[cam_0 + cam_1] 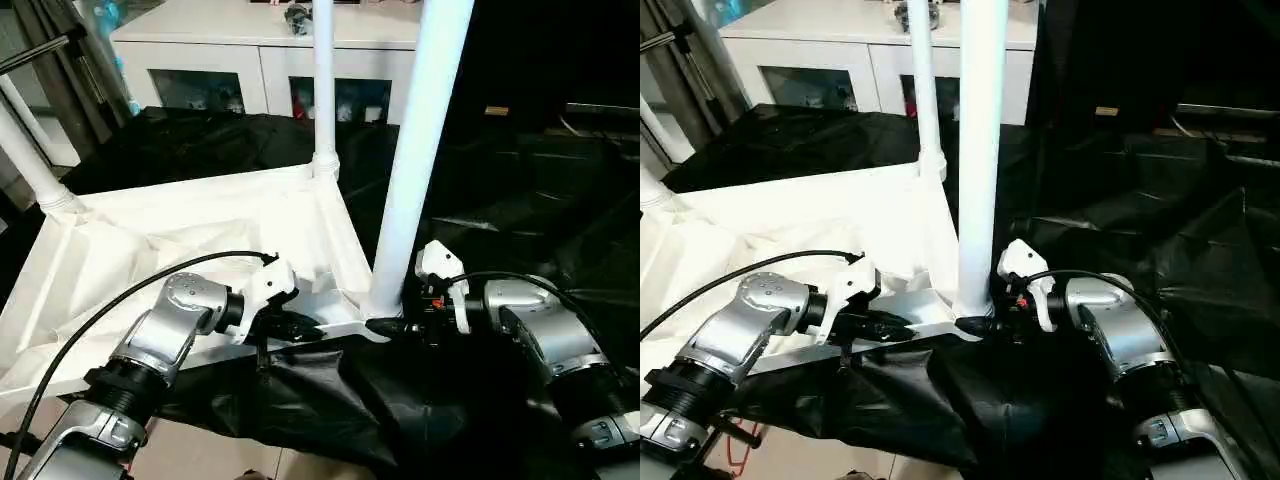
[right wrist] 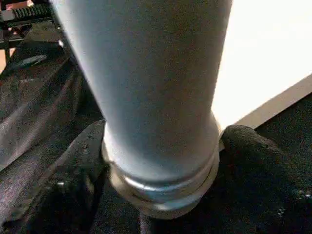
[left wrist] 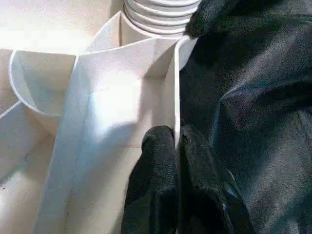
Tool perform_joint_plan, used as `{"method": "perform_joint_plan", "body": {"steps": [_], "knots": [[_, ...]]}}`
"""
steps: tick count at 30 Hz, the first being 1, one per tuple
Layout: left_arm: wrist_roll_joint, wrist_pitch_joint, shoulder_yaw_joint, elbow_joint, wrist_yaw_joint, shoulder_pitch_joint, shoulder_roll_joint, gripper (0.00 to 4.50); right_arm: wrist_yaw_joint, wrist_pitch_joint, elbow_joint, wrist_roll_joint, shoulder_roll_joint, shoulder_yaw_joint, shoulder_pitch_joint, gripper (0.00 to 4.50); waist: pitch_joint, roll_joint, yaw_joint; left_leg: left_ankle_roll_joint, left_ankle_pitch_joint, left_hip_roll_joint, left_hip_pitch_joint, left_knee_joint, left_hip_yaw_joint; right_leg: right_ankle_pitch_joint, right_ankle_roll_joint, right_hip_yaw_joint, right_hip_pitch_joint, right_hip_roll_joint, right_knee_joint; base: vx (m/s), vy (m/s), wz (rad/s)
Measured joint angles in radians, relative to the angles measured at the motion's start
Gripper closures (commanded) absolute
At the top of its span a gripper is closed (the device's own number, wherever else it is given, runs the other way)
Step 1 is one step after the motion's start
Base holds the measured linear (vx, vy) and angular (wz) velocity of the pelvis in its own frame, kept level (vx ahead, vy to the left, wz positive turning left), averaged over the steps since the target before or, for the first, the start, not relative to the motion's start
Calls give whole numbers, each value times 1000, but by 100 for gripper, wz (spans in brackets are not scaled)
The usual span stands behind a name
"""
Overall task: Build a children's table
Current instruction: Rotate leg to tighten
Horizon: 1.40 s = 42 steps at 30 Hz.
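The white tabletop (image 1: pixel 150 250) lies upside down on a black cloth, ribbed underside up. Three white legs stand in its corner sockets: a near one (image 1: pixel 420 150), a far one (image 1: pixel 323 90) and one at the left (image 1: pixel 30 160). My left gripper (image 1: pixel 300 325) is shut on the tabletop's thin near rim (image 3: pixel 176 97), one black finger (image 3: pixel 158 146) on each side of the wall. My right gripper (image 1: pixel 385 320) reaches in from the right and clasps the near leg's base, where its ribbed collar (image 2: pixel 161 190) meets the socket. Its fingers (image 2: pixel 263 161) press on both sides.
A black cloth (image 1: pixel 520 200) covers the work surface and hangs over its near edge. A white cabinet with glass doors (image 1: pixel 260 40) stands behind the table. Cables run along both of my silver forearms. Bare floor shows at the bottom left.
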State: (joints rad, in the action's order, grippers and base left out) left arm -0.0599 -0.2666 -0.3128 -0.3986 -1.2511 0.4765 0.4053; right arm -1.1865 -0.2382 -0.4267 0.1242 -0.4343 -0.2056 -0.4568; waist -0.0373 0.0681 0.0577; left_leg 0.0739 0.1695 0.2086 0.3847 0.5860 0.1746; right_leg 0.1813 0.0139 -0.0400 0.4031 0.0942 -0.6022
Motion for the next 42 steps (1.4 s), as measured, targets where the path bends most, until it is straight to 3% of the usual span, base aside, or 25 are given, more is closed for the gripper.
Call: {"method": "perform_joint_plan", "body": {"steps": [11, 19, 20, 24, 32, 42], "knots": [[-2, 9, 5, -20, 4, 0, -9, 450, 34, 15, 21, 1, 25, 13, 35, 139, 0, -1, -3, 0, 0, 0, -1, 0, 0, 0, 0, 0, 0, 0, 0, 0, 0, 0], [14, 2, 31, -31, 45, 0, -21, 450, 141, 74, -20, -11, 87, 38, 40, 150, 1, 0, -18, 0, 0, 0, -1, 0, -1, -1, -1, 1, 0, 0, 0, 0, 0, 0], [14, 2, 31, -31, 47, 0, -21, 450, 142, 70, -22, -9, 93, 44, 40, 96, 1, 0, -19, 0, 0, 0, -1, 0, -1, -1, -1, 0, 0, 0, 0, 0, 0, 0], [14, 2, 25, -25, 47, 0, -31, 450, 176, 56, -30, -2, 117, 55, 36, 51, 1, 1, -20, 0, 0, -1, -1, 0, -1, -1, -1, 1, 0, 0, 0, 0, 0, 0], [14, 3, 21, -15, 46, -1, -32, 450, 165, 79, -30, -12, 108, 43, 31, 51, 1, 1, -12, 0, 0, -1, 0, 0, 0, -1, -1, 1, 0, 0, 1, 0, 0, 0], [15, 2, 24, -10, 46, -6, -30, 450, 141, 83, -30, -11, 108, 42, 25, 113, 1, 0, -14, 0, 0, -1, -1, 0, 0, -1, -1, 1, 0, 0, 1, 0, 0, 0]]}}
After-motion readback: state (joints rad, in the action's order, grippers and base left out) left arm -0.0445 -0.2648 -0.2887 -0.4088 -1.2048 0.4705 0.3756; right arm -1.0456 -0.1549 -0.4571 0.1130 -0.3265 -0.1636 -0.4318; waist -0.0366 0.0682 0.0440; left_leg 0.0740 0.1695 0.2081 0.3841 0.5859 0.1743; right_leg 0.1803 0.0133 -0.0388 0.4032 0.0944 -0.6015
